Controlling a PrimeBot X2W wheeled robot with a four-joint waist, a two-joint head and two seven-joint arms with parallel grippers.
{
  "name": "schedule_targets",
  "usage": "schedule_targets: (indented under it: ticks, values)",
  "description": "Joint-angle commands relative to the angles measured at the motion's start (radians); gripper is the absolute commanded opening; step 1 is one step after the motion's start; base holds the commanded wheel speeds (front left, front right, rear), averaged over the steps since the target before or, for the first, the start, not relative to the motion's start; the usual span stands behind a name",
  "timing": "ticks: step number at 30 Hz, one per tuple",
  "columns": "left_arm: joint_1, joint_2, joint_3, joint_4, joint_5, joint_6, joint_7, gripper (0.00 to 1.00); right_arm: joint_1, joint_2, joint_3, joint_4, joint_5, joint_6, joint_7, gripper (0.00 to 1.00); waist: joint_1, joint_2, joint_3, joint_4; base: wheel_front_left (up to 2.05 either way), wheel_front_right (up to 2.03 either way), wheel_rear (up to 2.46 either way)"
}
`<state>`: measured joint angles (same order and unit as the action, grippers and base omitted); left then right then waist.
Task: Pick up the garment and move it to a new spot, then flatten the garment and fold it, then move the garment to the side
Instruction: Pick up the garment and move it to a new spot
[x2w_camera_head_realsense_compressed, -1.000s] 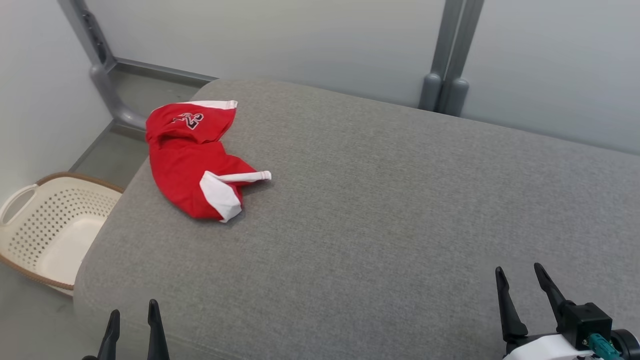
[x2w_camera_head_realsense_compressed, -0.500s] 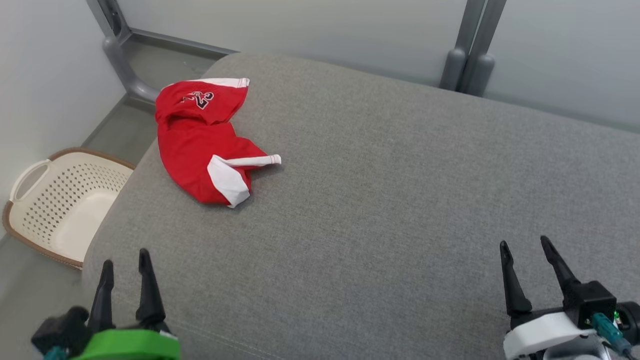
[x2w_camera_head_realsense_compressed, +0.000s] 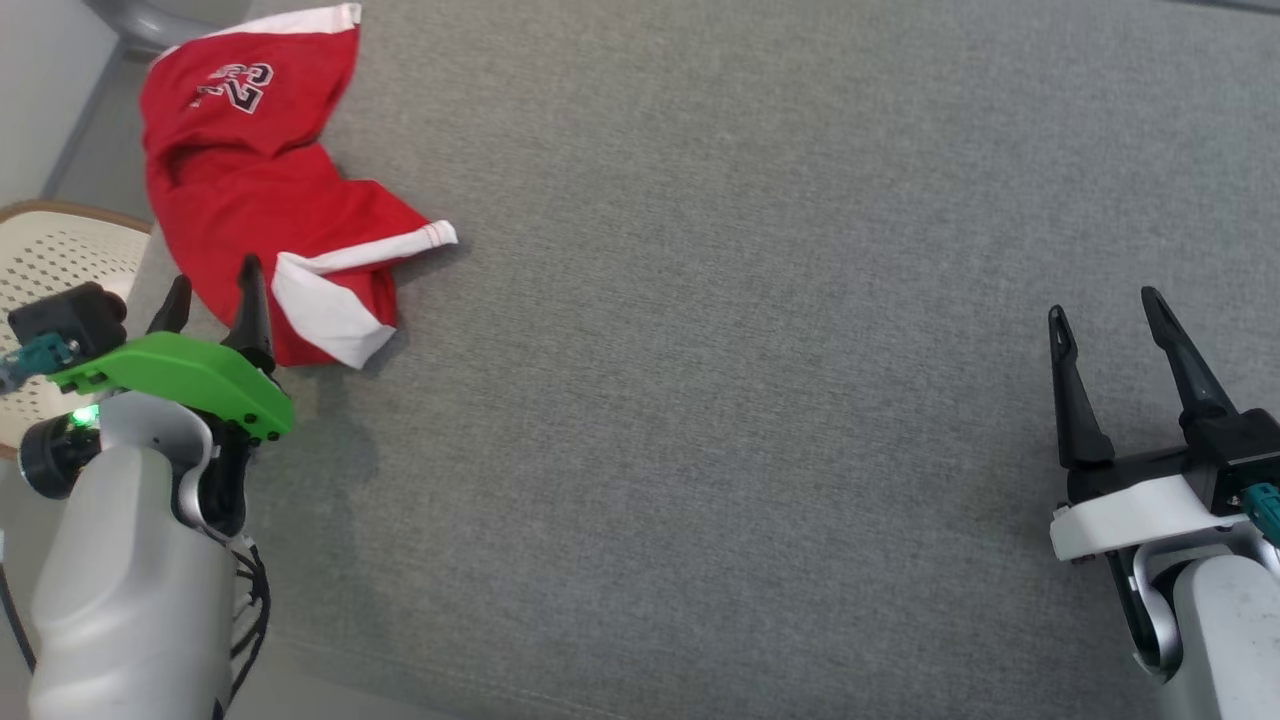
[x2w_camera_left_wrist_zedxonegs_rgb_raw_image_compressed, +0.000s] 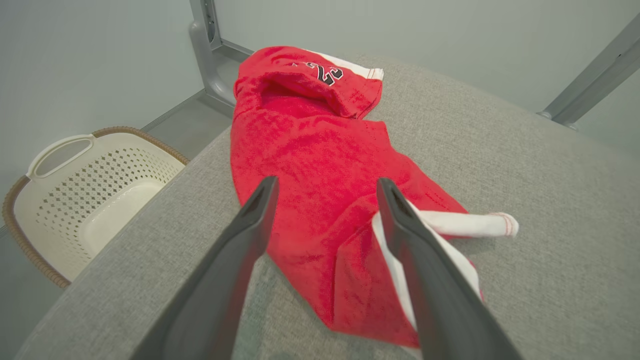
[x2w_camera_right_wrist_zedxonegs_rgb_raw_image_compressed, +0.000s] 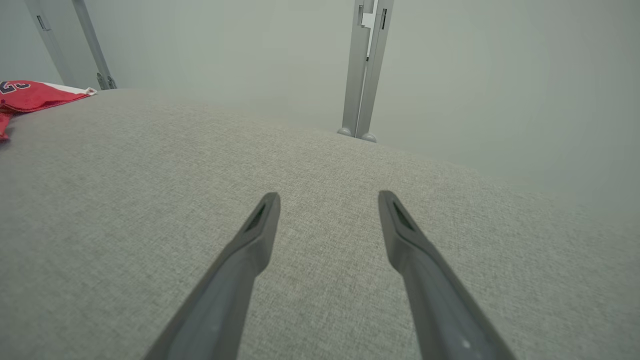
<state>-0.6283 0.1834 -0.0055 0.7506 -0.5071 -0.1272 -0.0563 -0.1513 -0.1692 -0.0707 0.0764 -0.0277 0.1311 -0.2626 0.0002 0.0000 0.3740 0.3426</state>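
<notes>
Head view: a crumpled red garment (x2w_camera_head_realsense_compressed: 250, 190) with white trim lies at the far left corner of the grey cushion (x2w_camera_head_realsense_compressed: 750, 400). The left gripper (x2w_camera_head_realsense_compressed: 214, 275) is at the cushion's left edge, fingers spread wide and holding nothing, tips at the garment's near edge; whether they touch it I cannot tell. The right gripper (x2w_camera_head_realsense_compressed: 1102, 304), equally wide and empty, is over the cushion's right side. A cream basket (x2w_camera_head_realsense_compressed: 50, 250) stands beside the cushion's left edge.

red garment (x2w_camera_head_realsense_compressed: 235, 195): 1 | cream laundry basket (x2w_camera_left_wrist_zedxonegs_rgb_raw_image_compressed: 75, 182): 1 | grey cushion (x2w_camera_head_realsense_compressed: 700, 400): 1 | jaws: 2 pairs
</notes>
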Motion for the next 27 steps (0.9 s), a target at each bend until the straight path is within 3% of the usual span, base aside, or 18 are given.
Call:
schedule_targets:
  ticks: [1, 7, 8, 9, 10, 13, 20, 27]
  values:
    - [-0.048, 0.011, -0.002, 0.050, -0.009, -0.003, 0.014, 1.00, -0.013, -0.005, 0.002, 0.000, 0.001, -0.001, -0.002, 1.00, -0.0002, 0.0000, 0.125, -0.115, 0.00, 0.00, 0.00]
    - [-0.145, 0.035, -0.010, 0.254, -0.030, -0.004, 0.045, 1.00, -0.005, 0.001, 0.007, 0.015, 0.014, -0.001, -0.002, 1.00, -0.0002, 0.0000, 0.122, -0.153, 0.00, 0.00, 0.00]
    - [-0.150, 0.037, -0.018, 0.278, -0.028, -0.005, 0.054, 0.86, -0.005, 0.006, 0.006, 0.016, 0.016, -0.001, -0.002, 1.00, -0.0002, 0.0000, 0.116, -0.156, 0.00, 0.00, 0.00]
    - [-0.151, 0.035, -0.034, 0.302, -0.025, -0.005, 0.069, 0.49, -0.002, 0.011, 0.005, 0.019, 0.018, -0.001, -0.002, 1.00, -0.0002, 0.0000, 0.108, -0.159, 0.00, 0.00, 0.00]
    - [-0.151, 0.030, -0.049, 0.312, -0.023, -0.005, 0.071, 0.00, 0.000, 0.016, 0.005, 0.022, 0.020, -0.001, -0.002, 1.00, -0.0002, 0.0000, 0.101, -0.161, 0.00, 0.00, 0.00]
    - [-0.137, 0.013, -0.098, 0.313, -0.049, -0.007, 0.097, 0.00, 0.007, 0.027, -0.002, 0.032, 0.028, -0.001, -0.002, 1.00, -0.0002, 0.0000, 0.066, -0.157, 0.00, 0.00, 0.00]
    - [-0.109, 0.062, -0.189, 0.167, -0.081, -0.005, 0.036, 0.00, 0.020, 0.072, 0.022, 0.060, 0.052, -0.001, -0.002, 1.00, -0.0002, 0.0000, -0.054, -0.169, 0.00, 0.00, 0.00]
    - [-0.031, 0.110, -0.314, -0.219, -0.156, -0.004, 0.110, 0.00, 0.039, 0.103, 0.015, 0.067, 0.070, -0.001, -0.002, 1.00, -0.0002, 0.0000, -0.169, -0.262, 0.00, 0.00, 0.00]
